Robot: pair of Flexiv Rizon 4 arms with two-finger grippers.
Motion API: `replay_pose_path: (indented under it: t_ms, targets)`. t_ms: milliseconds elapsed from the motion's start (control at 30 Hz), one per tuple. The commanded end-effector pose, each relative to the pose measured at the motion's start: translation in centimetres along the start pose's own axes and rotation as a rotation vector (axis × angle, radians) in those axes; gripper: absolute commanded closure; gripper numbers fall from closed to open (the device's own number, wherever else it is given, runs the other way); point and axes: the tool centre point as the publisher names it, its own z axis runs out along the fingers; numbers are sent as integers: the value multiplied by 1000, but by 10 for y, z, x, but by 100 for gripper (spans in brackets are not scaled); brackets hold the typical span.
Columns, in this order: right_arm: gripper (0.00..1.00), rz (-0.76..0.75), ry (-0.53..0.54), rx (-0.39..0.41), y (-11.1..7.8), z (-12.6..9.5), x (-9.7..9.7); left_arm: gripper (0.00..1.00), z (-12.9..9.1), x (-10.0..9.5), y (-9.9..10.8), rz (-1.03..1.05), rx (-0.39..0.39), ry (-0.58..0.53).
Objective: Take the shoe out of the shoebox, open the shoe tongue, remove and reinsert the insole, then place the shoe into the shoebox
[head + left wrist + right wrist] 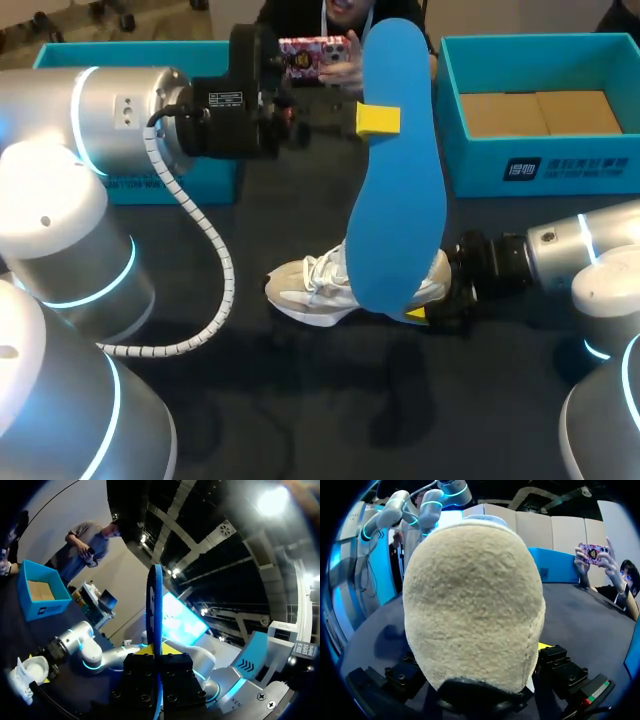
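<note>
Head view shows the insole's [400,190] full blue face, centre frame; the left wrist view shows it edge-on [156,605]. Count: one insole, one shoe [315,288], two boxes, upper left [120,52] and upper right [540,165]. Left pincer [385,120] clenched on the upright insole. Shoe on counter [300,400], lower centre, with its heel grasped by right pincer [432,305].
</note>
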Motion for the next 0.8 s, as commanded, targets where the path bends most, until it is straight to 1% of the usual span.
replay_pose_path:
  t_ms: [33, 200, 400, 600, 800]
  targets:
    - [0, 8, -1, 22, 0, 0, -2, 100, -1, 0, 1, 0, 2, 0]
    - [0, 47, -11, 81, 0, -10, 1, 100, -1, 0, 1, 0, 2, 0]
    - [0, 66, -21, 120, 2, -22, 3, 100, -1, 0, 1, 0, 2, 0]
    - [0, 83, -4, 145, 0, -23, 1, 100, -1, 0, 1, 0, 2, 0]
    - [0, 95, -10, 184, 7, -29, 3, 100, -1, 0, 1, 0, 2, 0]
